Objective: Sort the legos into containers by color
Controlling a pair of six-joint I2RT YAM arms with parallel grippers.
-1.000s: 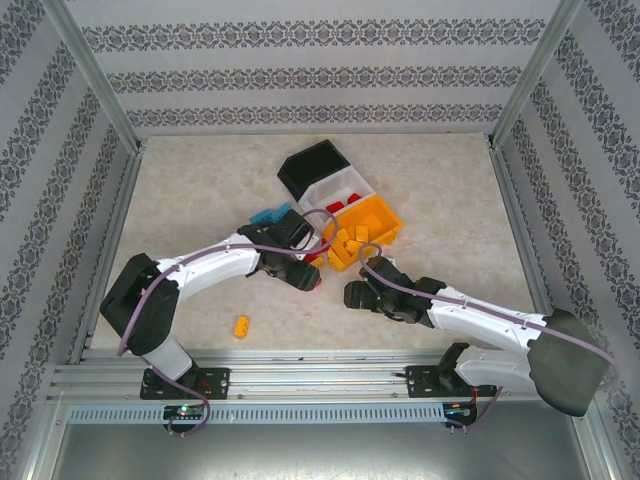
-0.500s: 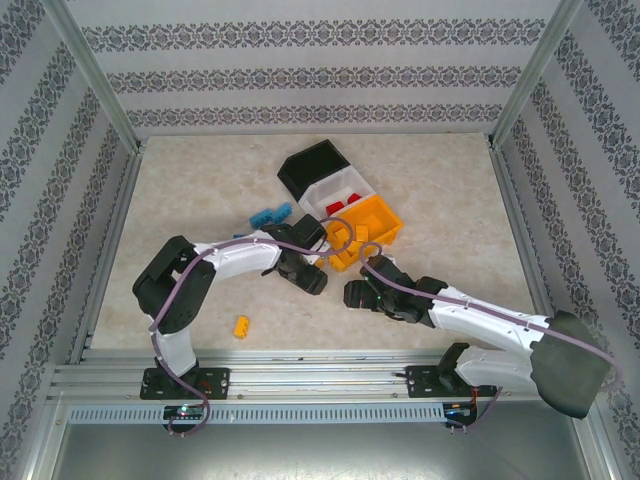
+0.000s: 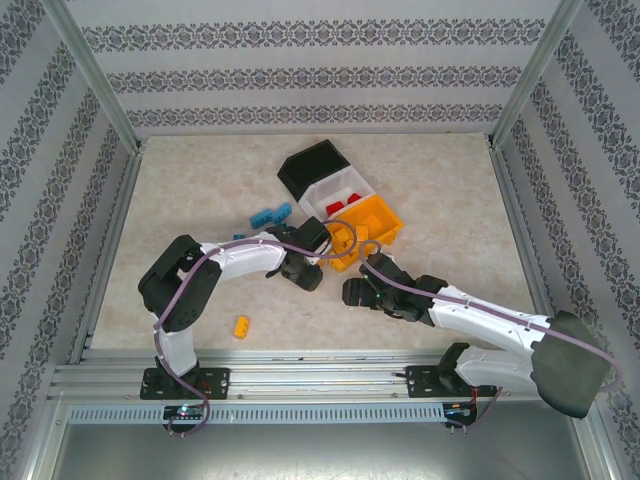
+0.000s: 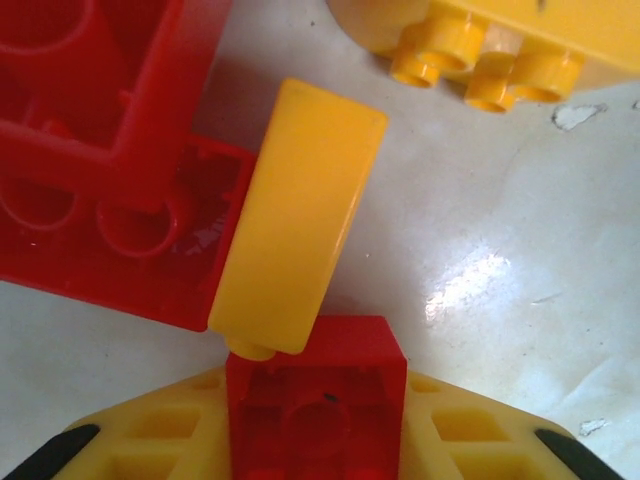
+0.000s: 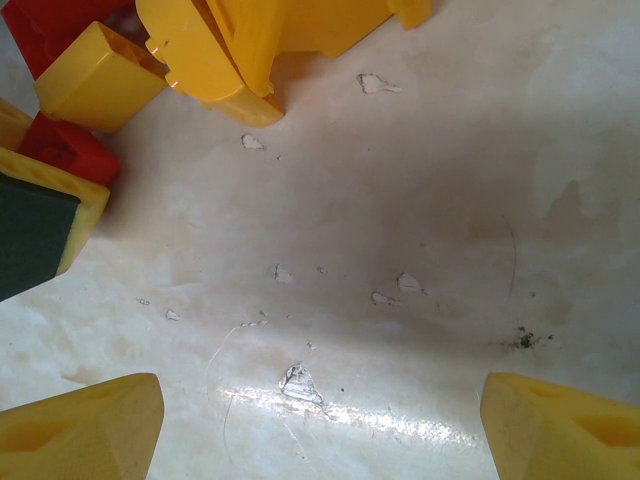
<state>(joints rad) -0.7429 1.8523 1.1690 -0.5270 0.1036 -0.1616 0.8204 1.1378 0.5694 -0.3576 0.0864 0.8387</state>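
Observation:
My left gripper (image 3: 306,272) (image 4: 315,432) is down on the table just in front of the orange-yellow container (image 3: 378,222), shut on a small red lego (image 4: 315,395) that fills the gap between its yellow fingers (image 4: 150,440). An orange-yellow lego (image 4: 300,215) leans on that brick and on a bigger red lego (image 4: 100,150). My right gripper (image 3: 358,292) (image 5: 320,430) stands open over bare table, to the right of the left one. Red legos (image 3: 346,204) lie in the white container (image 3: 332,190). The black container (image 3: 316,163) is behind it.
Light blue legos (image 3: 270,213) lie left of the containers. A lone orange-yellow lego (image 3: 241,326) sits near the front edge. In the right wrist view the yellow bin's foot (image 5: 260,40), a yellow brick (image 5: 95,75) and a red brick (image 5: 65,150) are at upper left.
The left arm has folded in at the elbow and its jaws have closed on the small red lego. The right arm has barely moved.

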